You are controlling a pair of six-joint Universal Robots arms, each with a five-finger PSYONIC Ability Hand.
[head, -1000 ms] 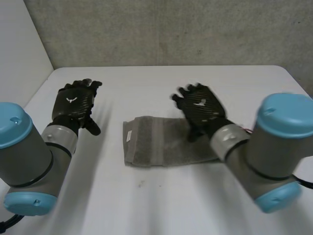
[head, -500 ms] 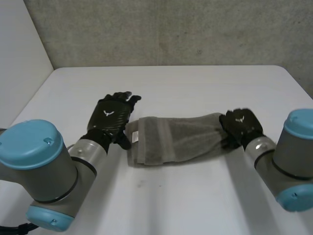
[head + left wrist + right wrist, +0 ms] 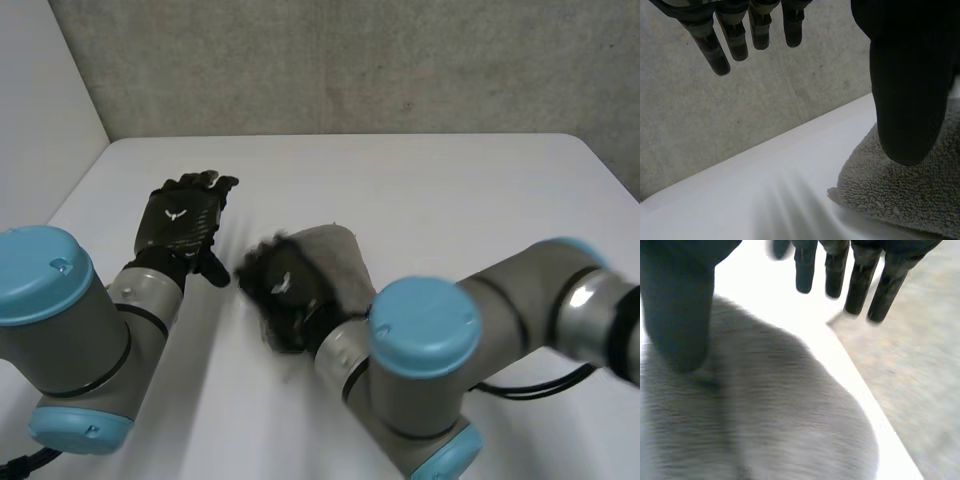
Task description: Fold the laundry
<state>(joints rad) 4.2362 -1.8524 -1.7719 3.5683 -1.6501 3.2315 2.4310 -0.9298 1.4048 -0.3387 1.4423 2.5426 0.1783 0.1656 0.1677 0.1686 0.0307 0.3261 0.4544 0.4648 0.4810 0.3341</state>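
the grey towel [image 3: 335, 255] sits near the middle of the white table [image 3: 470, 180], gathered into a short, thick bundle and not spread long and flat. the right arm [image 3: 500, 300] reaches across from the right, so the right hand [image 3: 285, 292] is at the bundle's near left side, over the cloth.

in the right wrist view its fingers [image 3: 860, 285] are straight and a little spread. they point past the towel's edge toward bare table, and the thumb [image 3: 677, 305] is low over the pile. the towel lies under the palm. we see nothing pinched, so we take this hand as open. we think it is laid over the fold to bring the top layer down. we cannot tell whether the thumb touches the cloth.

the left hand [image 3: 183, 220] is left of the towel and a little farther back, apart from it. in the left wrist view its fingers hang straight and relaxed and hold nothing, with the towel's rounded edge just beyond the thumb. we judge it is placed there to leave room for the crossing arm, and it is close enough to steady that edge.

the fold looks partly made to us, with one end doubled over the other but the edges not squared. next it calls for pressing flat and lining up the edges. thick terry may spring open once the hand lifts.
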